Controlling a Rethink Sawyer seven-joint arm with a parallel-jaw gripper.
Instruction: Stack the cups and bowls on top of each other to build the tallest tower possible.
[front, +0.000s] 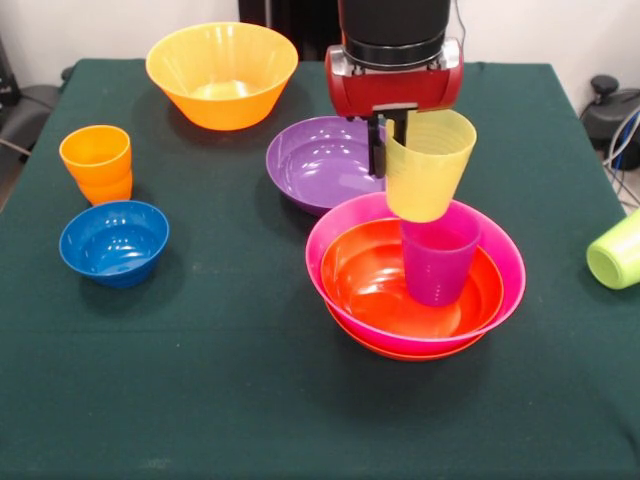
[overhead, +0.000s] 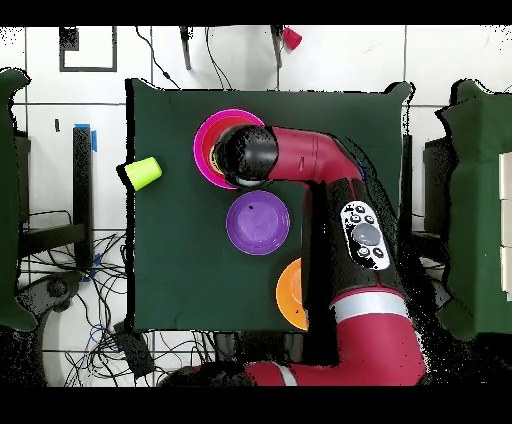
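The gripper (front: 392, 135) pinches the rim of a yellow cup (front: 428, 165), holding it tilted just above a purple cup (front: 438, 262). That purple cup stands upright in a red-orange bowl (front: 372, 285) nested inside the pink bowl (front: 505, 262).

Five cups are showing: two orange cups (front: 97, 162) nested together, one yellow cup (front: 428, 164), one purple cup (front: 439, 262), one lime green cup (front: 616, 250). Five bowls are sitting out: yellow-orange bowl (front: 221, 74), purple bowl (front: 318, 162), blue bowl (front: 113, 243), pink bowl (front: 500, 265), red-orange bowl (front: 370, 285)
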